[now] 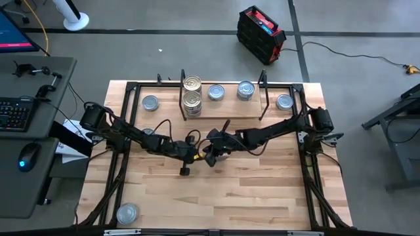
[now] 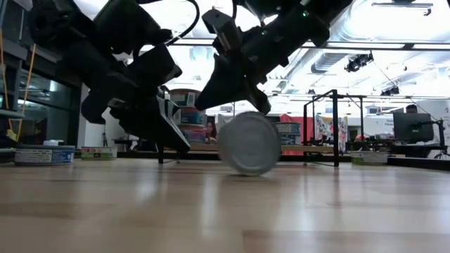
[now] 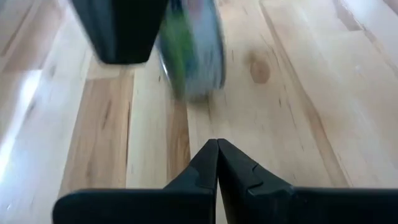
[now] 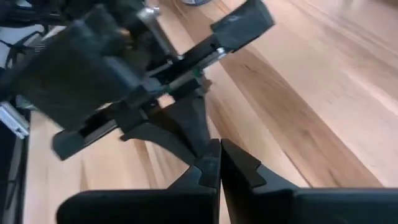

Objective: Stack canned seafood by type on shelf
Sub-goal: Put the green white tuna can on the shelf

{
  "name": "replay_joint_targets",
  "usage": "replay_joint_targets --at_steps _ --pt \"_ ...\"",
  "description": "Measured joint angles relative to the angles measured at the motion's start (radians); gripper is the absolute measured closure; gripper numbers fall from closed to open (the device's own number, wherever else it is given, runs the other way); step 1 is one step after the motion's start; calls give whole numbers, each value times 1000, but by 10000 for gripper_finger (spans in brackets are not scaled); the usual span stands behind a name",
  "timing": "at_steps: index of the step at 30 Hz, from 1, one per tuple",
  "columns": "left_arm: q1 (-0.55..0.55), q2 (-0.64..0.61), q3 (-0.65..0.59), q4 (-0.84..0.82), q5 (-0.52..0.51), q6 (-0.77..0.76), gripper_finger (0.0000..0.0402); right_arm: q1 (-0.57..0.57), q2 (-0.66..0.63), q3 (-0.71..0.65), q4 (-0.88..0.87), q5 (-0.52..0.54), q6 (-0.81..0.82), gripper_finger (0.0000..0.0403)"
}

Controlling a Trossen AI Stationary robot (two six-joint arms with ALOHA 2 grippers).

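One round tin (image 2: 249, 143) stands on its rim on the table's middle; it is blurred in the left wrist view (image 3: 194, 50). My right gripper (image 2: 257, 105) is shut and sits just above that tin, slanting down. My left gripper (image 2: 179, 144) is shut too, low over the table and a short way left of the tin in the low view, apart from it. The shelf (image 1: 223, 109) stands at the far edge. On it are a stack of two gold tins (image 1: 191, 93) and two silver tins (image 1: 216, 92) (image 1: 245, 90). My right gripper's shut fingertips (image 2: 261, 107) meet the top of the upright tin's rim (image 2: 252, 115), coming from above at a slant. The tin stands on its edge on the table with one flat face toward the near edge. The right wrist view does not show the tin.
Loose tins lie flat on the table left of the shelf (image 1: 151, 103), right of it (image 1: 284, 101), and at the near left corner (image 1: 126, 213). Black frame bars (image 1: 125, 124) run along both table sides. Bare wood fills the near half.
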Motion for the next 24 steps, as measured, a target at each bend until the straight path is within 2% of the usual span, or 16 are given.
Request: replay_joint_targets --at_steps 6,9,13,16,20,24 --pt "0 0 0 -1 -10 -5 402 2 -1 0 -4 0 0 403" --pt "0 -3 0 -34 -10 -31 402 -6 -43 0 -22 -1 -35 403" --pt "19 -65 -3 -217 -9 -156 402 -26 -185 3 -106 -3 -127 403" --pt "42 -119 -16 -366 -10 -222 402 -53 -286 3 -261 -49 -178 399" --pt "66 -198 -84 -362 -8 -293 401 -92 -367 4 -422 -198 -270 362" --pt "74 -297 -147 -342 -9 -419 401 -81 -360 49 -577 -275 -404 288"
